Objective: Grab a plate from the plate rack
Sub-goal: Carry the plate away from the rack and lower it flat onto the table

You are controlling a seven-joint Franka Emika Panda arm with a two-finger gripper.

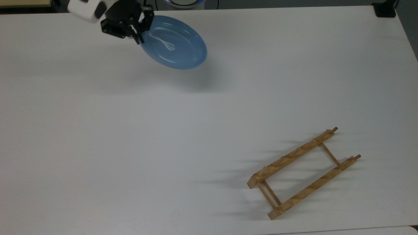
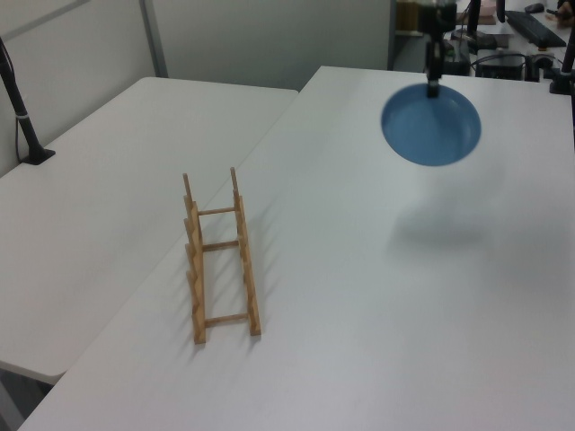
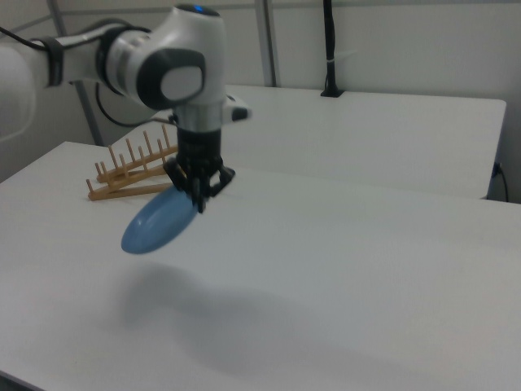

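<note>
The light-blue plate point(image 1: 174, 42) hangs tilted above the white table near the top view's upper left, its hollow face up. My gripper point(image 1: 139, 38) is shut on the plate's rim at its left edge in the top view. In the left view the plate point(image 2: 431, 127) hangs below the gripper point(image 2: 433, 88) at the far end of the table. The right view has the plate point(image 3: 159, 221) sloping down to the left from the gripper point(image 3: 199, 200), clear of the table. The wooden plate rack point(image 1: 303, 173) stands empty at the top view's lower right, also in the left view point(image 2: 220, 260) and the right view point(image 3: 134, 173).
The white table point(image 1: 163, 137) is wide and bare around the rack. A second white table point(image 2: 108, 180) adjoins it on the left view's left, with a black clamp post point(image 2: 22, 117) on it. Desks with equipment point(image 2: 530, 36) stand behind.
</note>
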